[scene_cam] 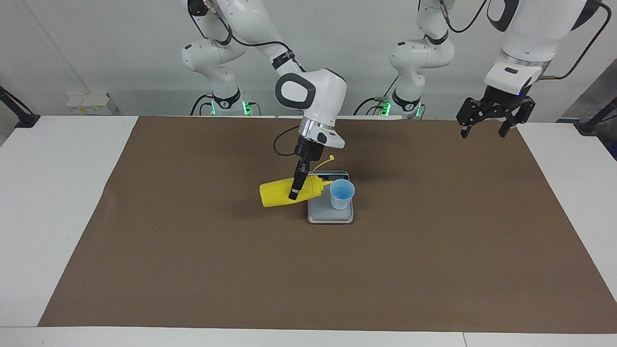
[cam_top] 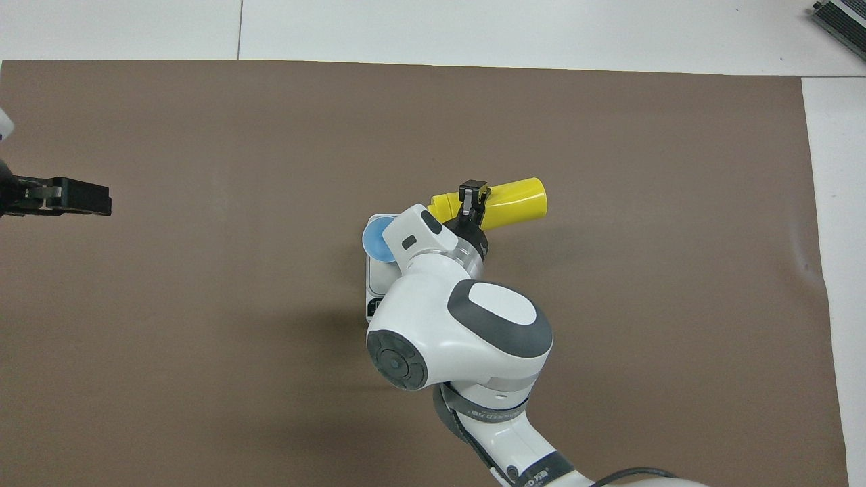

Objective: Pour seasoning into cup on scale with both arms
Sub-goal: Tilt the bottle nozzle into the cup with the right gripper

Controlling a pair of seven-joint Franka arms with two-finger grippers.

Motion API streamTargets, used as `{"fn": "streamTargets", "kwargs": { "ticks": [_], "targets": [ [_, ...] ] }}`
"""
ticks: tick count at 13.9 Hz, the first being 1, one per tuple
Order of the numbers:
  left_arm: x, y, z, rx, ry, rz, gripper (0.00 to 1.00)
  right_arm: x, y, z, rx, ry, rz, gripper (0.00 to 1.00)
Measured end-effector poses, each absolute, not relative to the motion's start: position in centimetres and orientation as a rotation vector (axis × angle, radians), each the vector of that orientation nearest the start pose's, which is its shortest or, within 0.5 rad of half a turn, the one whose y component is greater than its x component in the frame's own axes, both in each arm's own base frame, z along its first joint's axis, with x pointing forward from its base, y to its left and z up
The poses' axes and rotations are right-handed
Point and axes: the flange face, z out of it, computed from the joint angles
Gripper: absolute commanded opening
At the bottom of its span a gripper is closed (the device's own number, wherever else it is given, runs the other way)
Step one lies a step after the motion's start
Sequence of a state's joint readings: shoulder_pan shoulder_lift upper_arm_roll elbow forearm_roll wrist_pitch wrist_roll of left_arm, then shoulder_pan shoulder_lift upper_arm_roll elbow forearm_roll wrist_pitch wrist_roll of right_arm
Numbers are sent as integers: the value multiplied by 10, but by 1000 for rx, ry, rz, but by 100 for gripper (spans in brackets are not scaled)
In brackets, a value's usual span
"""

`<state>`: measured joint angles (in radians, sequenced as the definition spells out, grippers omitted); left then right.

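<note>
My right gripper [scene_cam: 295, 187] is shut on the yellow seasoning bottle [scene_cam: 277, 193], gripping it near the nozzle end. The bottle is tipped about level, with its nozzle at the rim of the light-blue cup [scene_cam: 342, 194] and its cap strap [scene_cam: 326, 162] sticking up. The cup stands upright on the silver-grey scale [scene_cam: 330, 215]. In the overhead view the right gripper [cam_top: 473, 197], the bottle [cam_top: 515, 201], the cup [cam_top: 375, 238] and the scale [cam_top: 373, 284] are partly covered by the right arm. My left gripper [scene_cam: 483, 131] is open and empty, moving, raised, over the left arm's end of the mat, and it also shows in the overhead view [cam_top: 95, 197].
A brown mat [scene_cam: 193, 250] covers most of the white table [scene_cam: 58, 193]. A grey device [cam_top: 842, 17] lies at the table's corner farthest from the robots, toward the right arm's end.
</note>
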<state>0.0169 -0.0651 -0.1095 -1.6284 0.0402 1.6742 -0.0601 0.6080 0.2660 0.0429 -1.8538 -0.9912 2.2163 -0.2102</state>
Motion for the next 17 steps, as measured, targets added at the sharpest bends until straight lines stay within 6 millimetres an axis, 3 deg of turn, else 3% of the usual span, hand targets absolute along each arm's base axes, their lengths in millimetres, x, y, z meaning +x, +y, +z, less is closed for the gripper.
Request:
{"fn": "streamTargets", "kwargs": {
  "ticks": [3, 6, 10, 17],
  "targets": [
    [544, -31, 642, -3098, 10, -175, 100, 519, 373, 394, 1652, 1524, 305, 14],
    [544, -32, 642, -3098, 11, -175, 100, 507, 395, 379, 1570, 1482, 310, 11],
    [544, -30, 641, -3098, 6, -170, 100, 500, 408, 363, 1468, 1445, 320, 8],
    [544, -21, 641, -3098, -19, -168, 100, 499, 412, 347, 1413, 1458, 313, 6]
  ]
}}
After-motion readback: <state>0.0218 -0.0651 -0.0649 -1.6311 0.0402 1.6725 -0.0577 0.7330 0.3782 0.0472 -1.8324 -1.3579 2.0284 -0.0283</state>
